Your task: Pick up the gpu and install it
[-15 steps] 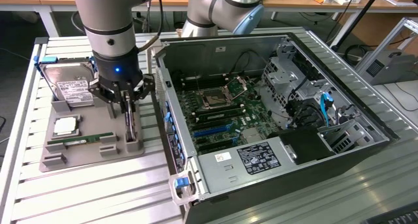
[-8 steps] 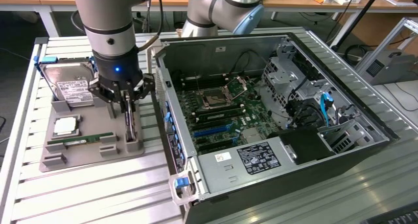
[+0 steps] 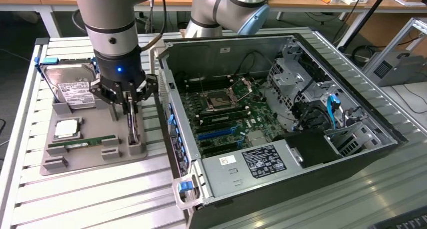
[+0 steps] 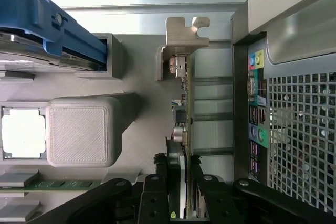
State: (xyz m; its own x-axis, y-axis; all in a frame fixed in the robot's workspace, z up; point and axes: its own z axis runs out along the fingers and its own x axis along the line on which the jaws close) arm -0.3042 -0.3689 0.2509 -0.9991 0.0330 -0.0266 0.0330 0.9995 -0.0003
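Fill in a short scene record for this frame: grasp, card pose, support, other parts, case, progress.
grasp: gripper down over the gpu, jaws closed on its upper edge
card pose: upright on edge, slotted in the grey holder
support: holder lies on the slatted table, at the exterior view's left of the computer case
also on holder: hard drive, processor, RAM stick
case: open, motherboard exposed
progress: gpu sits in the holder, not in the case
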